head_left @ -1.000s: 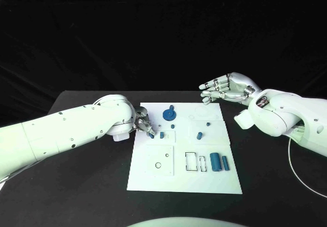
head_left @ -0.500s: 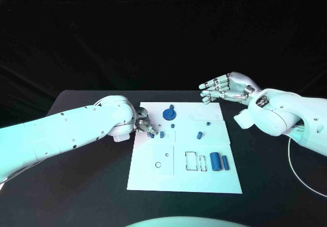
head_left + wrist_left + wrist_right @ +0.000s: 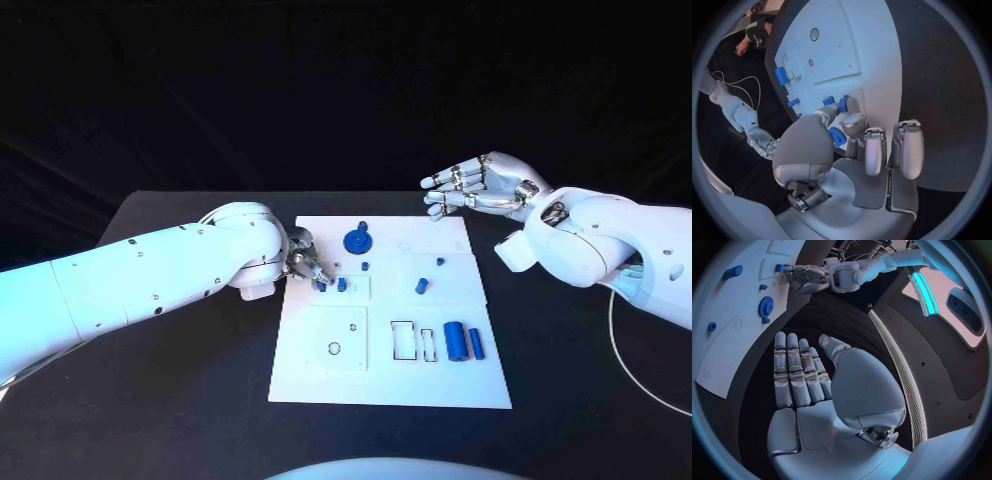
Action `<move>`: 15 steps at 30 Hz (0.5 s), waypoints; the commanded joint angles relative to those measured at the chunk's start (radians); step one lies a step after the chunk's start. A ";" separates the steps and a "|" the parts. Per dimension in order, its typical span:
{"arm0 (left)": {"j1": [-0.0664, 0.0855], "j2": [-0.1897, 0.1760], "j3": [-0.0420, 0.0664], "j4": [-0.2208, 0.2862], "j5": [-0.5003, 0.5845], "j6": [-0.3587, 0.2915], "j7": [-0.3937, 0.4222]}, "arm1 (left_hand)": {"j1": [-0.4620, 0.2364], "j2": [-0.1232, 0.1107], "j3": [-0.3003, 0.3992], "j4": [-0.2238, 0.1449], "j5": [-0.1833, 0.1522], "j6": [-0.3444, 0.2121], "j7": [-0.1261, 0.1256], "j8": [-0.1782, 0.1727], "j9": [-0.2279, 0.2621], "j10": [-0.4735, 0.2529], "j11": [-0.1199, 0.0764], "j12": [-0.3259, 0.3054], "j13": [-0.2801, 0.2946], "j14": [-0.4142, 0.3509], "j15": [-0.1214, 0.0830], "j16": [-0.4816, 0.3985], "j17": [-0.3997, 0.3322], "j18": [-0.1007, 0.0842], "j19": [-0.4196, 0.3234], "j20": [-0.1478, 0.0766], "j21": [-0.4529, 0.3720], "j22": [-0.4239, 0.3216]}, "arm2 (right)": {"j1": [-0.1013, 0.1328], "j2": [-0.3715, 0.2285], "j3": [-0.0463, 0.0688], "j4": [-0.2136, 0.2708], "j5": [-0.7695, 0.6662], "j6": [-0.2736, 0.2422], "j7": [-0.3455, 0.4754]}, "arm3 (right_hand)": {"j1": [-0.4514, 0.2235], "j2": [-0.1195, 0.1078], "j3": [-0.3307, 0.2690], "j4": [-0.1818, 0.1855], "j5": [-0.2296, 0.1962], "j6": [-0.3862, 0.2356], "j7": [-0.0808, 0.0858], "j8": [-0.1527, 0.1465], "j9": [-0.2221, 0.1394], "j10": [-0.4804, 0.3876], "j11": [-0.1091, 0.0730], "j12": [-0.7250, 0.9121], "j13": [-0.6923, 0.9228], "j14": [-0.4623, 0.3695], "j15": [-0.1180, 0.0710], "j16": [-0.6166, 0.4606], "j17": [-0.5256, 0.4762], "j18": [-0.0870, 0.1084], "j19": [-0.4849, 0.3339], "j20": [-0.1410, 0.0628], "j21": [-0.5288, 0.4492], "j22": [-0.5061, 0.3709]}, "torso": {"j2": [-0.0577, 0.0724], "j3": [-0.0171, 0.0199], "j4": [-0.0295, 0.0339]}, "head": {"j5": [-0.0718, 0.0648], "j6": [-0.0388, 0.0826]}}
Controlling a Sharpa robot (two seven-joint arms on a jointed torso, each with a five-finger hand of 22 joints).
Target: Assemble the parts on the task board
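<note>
At the task board (image 3: 433,385) left edge, left robot hand (image 3: 300,256) pinches a small blue part (image 3: 319,285), just beside a standing blue peg (image 3: 342,284); right robot hand (image 3: 476,187) part open, holding nothing, beyond the board's far corner.

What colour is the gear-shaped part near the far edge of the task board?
Blue; the gear shows best in the right wrist view.

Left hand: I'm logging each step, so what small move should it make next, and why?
Probably ease the small blue part down into the task board and then let go. The left hand pinches that part at the board's left edge, beside another blue piece; the right hand hovers open, holding nothing.
</note>
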 commanded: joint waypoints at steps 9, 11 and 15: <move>-0.002 0.001 0.000 0.003 -0.027 0.022 -0.004 | -0.004 -0.003 -0.013 -0.002 -0.004 0.007 0.000 0.003 0.002 0.005 -0.002 0.008 0.004 0.107 -0.007 0.003 0.263 -0.014 0.091 -0.008 0.009 0.242 | -0.001 0.000 0.000 0.001 -0.001 0.016 0.008 | -0.004 0.003 0.000 -0.006 0.006 -0.001 -0.001 -0.001 -0.001 -0.003 -0.003 0.000 -0.001 -0.001 -0.005 -0.004 -0.002 0.003 0.006 0.000 -0.008 -0.002 | 0.000 -0.0003 0.0007 | -0.002 -0.001; -0.002 0.001 0.001 0.003 -0.033 0.027 -0.005 | -0.004 -0.003 -0.015 -0.002 -0.004 0.007 0.000 0.003 0.002 0.006 -0.002 0.009 0.006 0.107 -0.007 0.003 0.263 -0.015 0.092 -0.008 0.011 0.243 | -0.001 0.000 0.000 0.001 -0.001 0.016 0.008 | -0.004 0.003 0.000 -0.006 0.006 -0.001 -0.001 -0.001 -0.001 -0.003 -0.003 0.000 -0.001 -0.001 -0.005 -0.004 -0.002 0.003 0.006 0.000 -0.008 -0.002 | 0.000 -0.0004 0.0007 | -0.002 -0.001; -0.002 0.001 0.002 0.004 -0.039 0.036 -0.007 | -0.002 0.000 -0.018 -0.001 -0.004 0.010 -0.001 0.004 0.003 0.008 -0.003 0.013 0.011 0.107 -0.008 0.003 0.263 -0.016 0.094 -0.008 0.018 0.248 | -0.001 0.000 0.000 0.001 -0.001 0.017 0.009 | -0.004 0.003 0.000 -0.006 0.006 -0.001 -0.001 -0.001 -0.001 -0.003 -0.003 0.000 -0.001 -0.001 -0.005 -0.004 -0.002 0.003 0.006 0.000 -0.008 -0.002 | 0.000 -0.0008 0.0005 | -0.002 -0.002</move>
